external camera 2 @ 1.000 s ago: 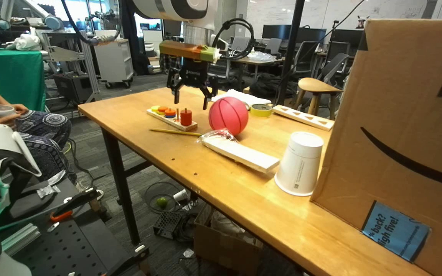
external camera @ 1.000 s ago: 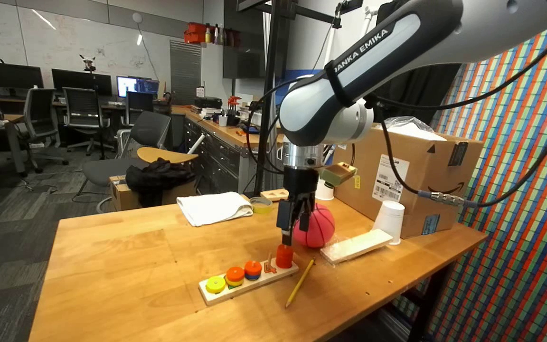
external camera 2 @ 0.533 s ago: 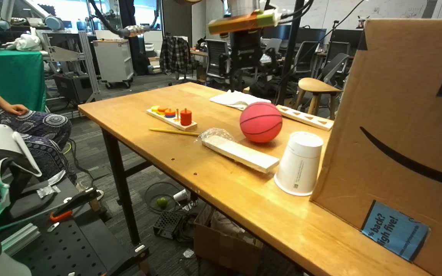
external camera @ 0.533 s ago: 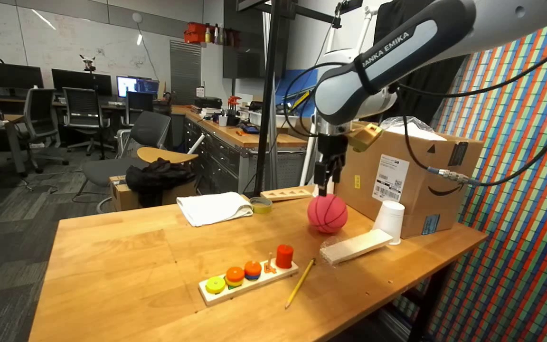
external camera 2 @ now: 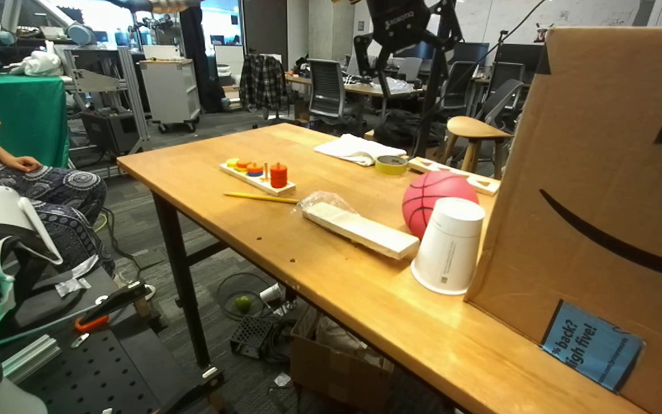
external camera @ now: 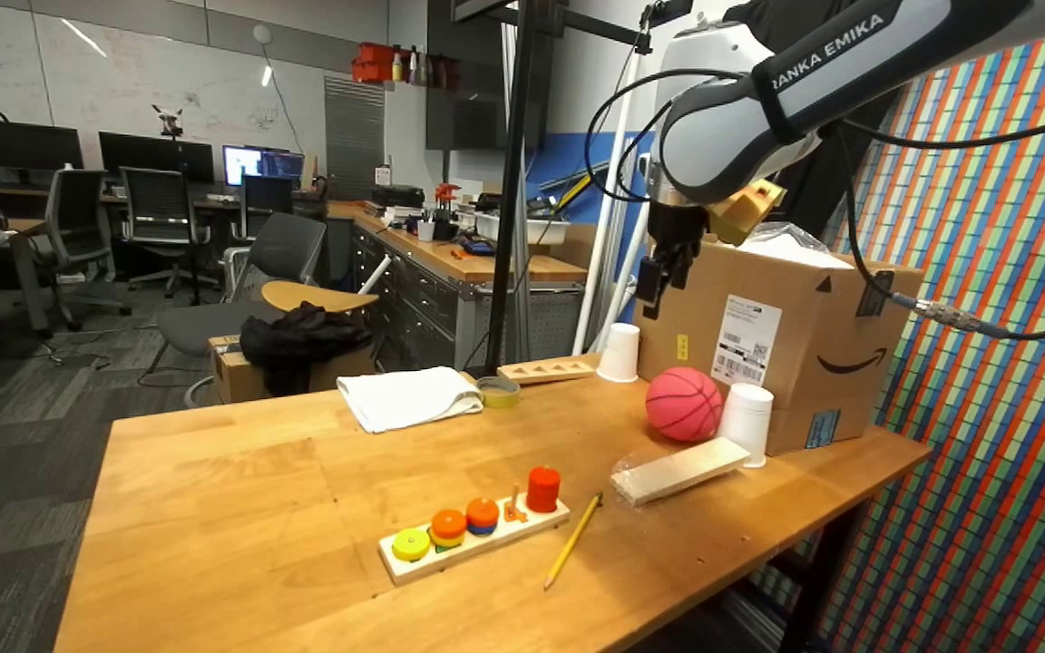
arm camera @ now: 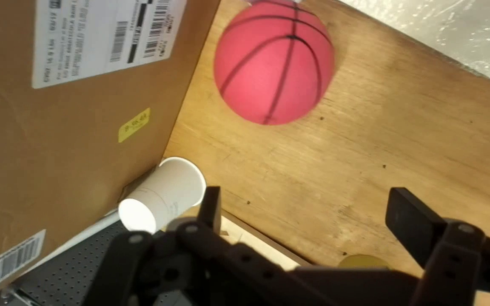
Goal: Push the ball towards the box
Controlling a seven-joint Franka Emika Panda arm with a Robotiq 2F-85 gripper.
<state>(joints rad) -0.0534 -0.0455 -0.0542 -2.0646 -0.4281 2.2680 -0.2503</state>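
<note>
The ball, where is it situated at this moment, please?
In an exterior view, the ball is on the right part of the table, just left of the nearer cup and in front of the box.

I'm reading “RANKA EMIKA” on the arm (external camera: 835,77), slanting towards two o'clock; “ROBOTIQ” on the gripper (external camera 2: 412,88); “back?”, “five!” on a six-o'clock sticker (external camera 2: 592,346) on the box (external camera 2: 589,184).
</note>
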